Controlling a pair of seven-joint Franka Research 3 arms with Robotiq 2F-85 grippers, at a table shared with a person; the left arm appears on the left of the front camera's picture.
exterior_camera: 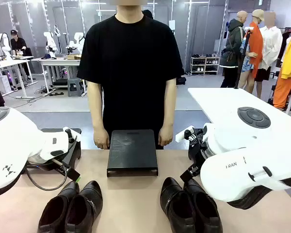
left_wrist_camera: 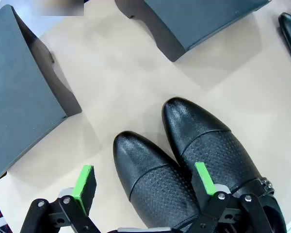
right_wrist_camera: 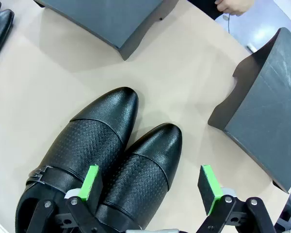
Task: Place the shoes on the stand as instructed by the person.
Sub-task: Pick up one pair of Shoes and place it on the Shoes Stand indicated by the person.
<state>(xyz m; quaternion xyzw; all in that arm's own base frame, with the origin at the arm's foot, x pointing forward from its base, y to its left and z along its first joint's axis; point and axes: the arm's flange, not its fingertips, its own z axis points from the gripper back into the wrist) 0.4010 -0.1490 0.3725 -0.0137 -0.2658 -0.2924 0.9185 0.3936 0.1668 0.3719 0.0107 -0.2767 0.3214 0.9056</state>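
Note:
Two pairs of shiny black shoes sit on the beige table, one at the near left (exterior_camera: 72, 208) and one at the near right (exterior_camera: 189, 206). My left gripper (left_wrist_camera: 144, 183) hangs open over the left pair (left_wrist_camera: 184, 165), with one shoe's upper between its green pads. Open too, my right gripper (right_wrist_camera: 150, 188) hovers above the right pair (right_wrist_camera: 111, 155), one shoe lying between its fingers. A black stand (exterior_camera: 132, 152) is in the table's middle, in front of the person (exterior_camera: 131, 63). Both of the person's hands rest at the far table edge beside it.
A second black stand (left_wrist_camera: 24, 97) lies beside the left pair, partly under my left arm (exterior_camera: 19, 145). Another stand (right_wrist_camera: 266, 107) sits beside the right pair, behind my right arm (exterior_camera: 247, 160). Bare tabletop lies between the pairs. Other tables and people are far behind.

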